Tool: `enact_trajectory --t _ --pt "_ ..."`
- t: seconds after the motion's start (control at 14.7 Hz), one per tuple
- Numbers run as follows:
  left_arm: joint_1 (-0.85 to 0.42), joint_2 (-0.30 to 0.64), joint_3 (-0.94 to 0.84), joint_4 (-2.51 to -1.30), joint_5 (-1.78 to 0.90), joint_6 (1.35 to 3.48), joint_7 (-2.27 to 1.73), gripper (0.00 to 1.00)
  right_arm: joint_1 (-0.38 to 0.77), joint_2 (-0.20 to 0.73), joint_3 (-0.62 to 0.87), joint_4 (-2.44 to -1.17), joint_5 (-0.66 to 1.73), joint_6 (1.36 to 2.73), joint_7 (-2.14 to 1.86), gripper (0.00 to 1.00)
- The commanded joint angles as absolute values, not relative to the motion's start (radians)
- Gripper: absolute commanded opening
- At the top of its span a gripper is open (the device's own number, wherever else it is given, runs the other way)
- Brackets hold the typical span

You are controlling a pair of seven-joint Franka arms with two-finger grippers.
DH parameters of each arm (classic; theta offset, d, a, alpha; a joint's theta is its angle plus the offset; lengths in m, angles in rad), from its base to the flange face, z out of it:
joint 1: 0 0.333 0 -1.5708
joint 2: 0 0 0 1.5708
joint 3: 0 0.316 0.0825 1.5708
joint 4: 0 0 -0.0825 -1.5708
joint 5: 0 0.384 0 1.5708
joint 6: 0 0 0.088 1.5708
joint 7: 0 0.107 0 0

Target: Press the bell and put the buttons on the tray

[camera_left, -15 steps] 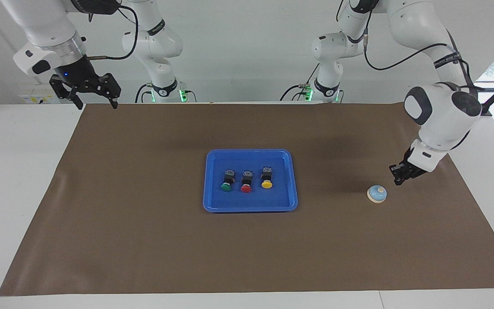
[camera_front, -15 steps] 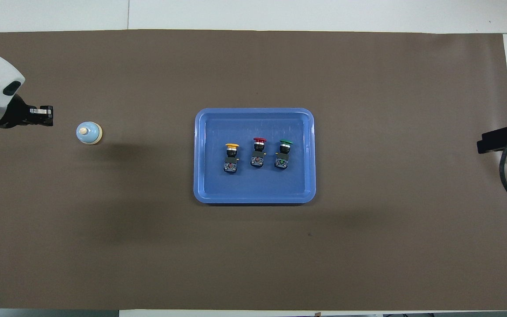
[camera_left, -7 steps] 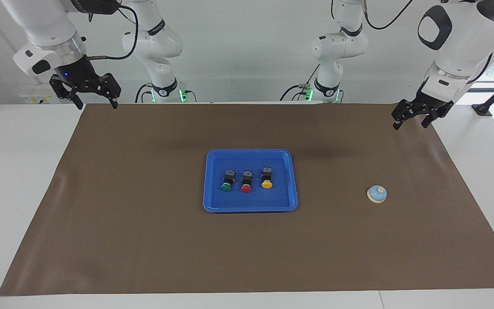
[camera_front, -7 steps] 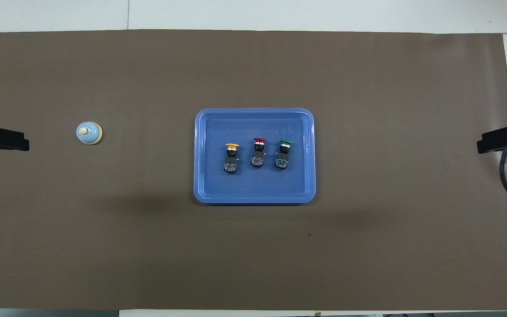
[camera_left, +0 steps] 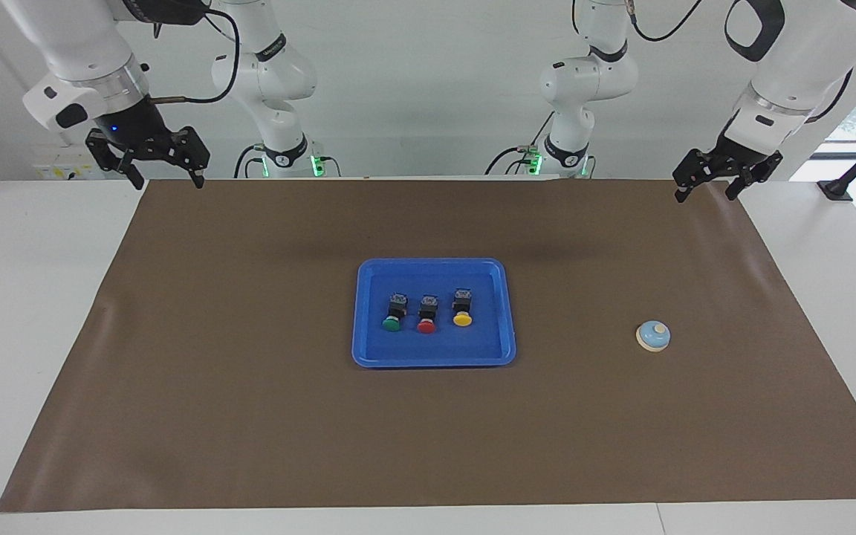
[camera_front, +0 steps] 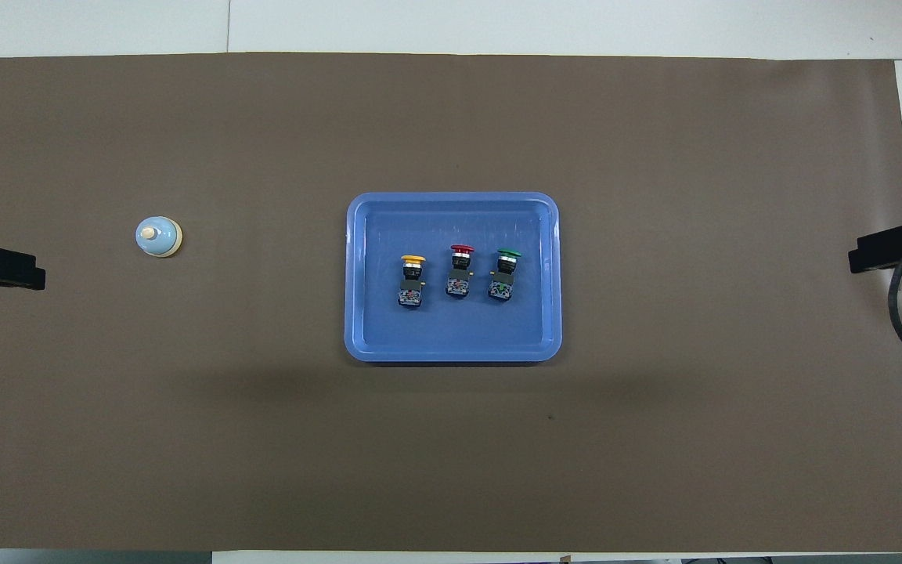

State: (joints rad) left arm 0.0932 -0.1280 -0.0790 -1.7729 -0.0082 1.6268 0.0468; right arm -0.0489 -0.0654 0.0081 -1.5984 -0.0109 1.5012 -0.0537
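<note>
Brown-matted counter [camera_left: 250, 416]: we see three buttons [camera_left: 426, 312] in the tray [camera_left: 363, 327], the bell [camera_left: 653, 336] toward the left arm's end, under neither raised gripper—left gripper [camera_left: 704, 186], right gripper [camera_left: 164, 175]—jaws apart.

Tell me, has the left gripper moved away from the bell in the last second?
Yes. The left gripper has lifted off from beside the bell and pulled back toward the robots; it now hangs open over the mat's edge at its own end.
</note>
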Motion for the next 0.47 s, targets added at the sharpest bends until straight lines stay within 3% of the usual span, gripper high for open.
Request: enact_trajectory --t 0.0,0.41 --pt "0.072 -0.123 -0.074 -1.762 -0.009 1.588 0.044 1.00 -0.069 -0.086 0.018 -1.621 0.006 1.499 -0.069 1.00" --pt "0.051 -0.127 -0.075 -1.764 -0.009 1.551 0.048 1.00 -0.069 -0.087 0.018 -1.621 0.006 1.497 -0.069 1.00"
